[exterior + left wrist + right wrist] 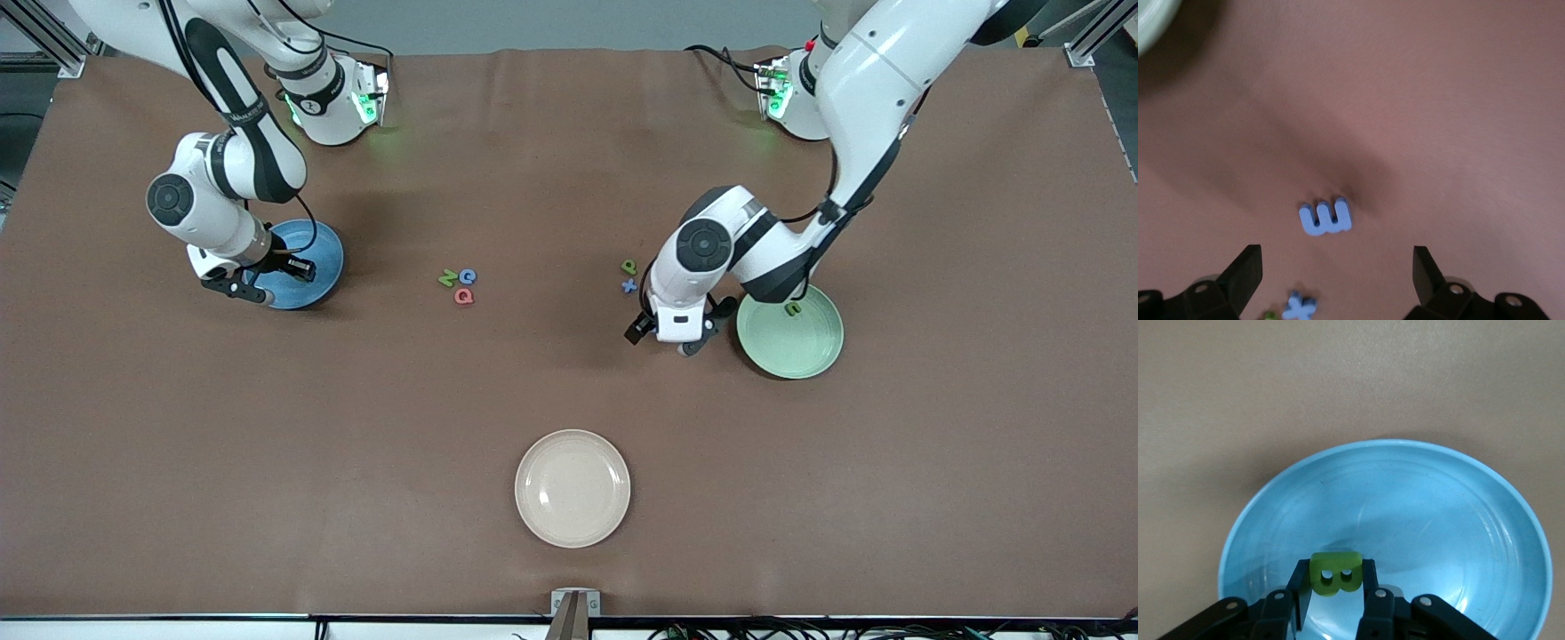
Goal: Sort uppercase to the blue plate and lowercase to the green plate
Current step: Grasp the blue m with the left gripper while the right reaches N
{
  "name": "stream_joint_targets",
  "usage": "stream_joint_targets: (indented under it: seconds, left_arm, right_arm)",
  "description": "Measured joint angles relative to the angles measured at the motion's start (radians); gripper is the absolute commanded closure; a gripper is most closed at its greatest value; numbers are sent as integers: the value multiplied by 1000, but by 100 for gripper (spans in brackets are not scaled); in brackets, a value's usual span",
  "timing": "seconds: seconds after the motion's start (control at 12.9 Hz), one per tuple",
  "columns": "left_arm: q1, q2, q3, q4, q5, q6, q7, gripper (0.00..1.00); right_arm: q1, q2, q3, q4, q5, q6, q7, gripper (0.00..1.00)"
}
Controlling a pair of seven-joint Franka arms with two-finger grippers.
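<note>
My right gripper (283,274) is over the blue plate (322,253) and shut on the green B (1335,572), held just above the plate's floor (1438,513). My left gripper (676,336) is open and low over the table beside the green plate (800,348). The blue m (1325,217) lies on the table just ahead of the open fingertips (1250,261). The blue x (629,285) and green p (629,266) lie beside this gripper. The green N (447,278), blue G (468,276) and red Q (463,296) sit clustered mid-table. A small green letter (793,308) lies on the green plate.
A cream plate (573,488) stands nearer the front camera, mid-table. The green plate's rim (1151,20) shows at the corner of the left wrist view. The x (1300,307) and p (1270,315) show between the left fingers.
</note>
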Motion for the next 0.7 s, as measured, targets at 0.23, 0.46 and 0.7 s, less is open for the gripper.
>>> stream_joint_targets:
  seconds: [0.23,0.46,0.7]
  left_arm:
    - [-86,32,67,22,0,0,-71,3]
    - [-90,43,72,25,0,-3,-93,12]
    - [-89,44,82,25,0,-4,-97,17]
  right_arm:
    - [-3,19,0,0,0,9,0,0]
    - [-3,17,0,15,0,-41,0,0]
    - [0,-30,11,142,1,-315,15,0]
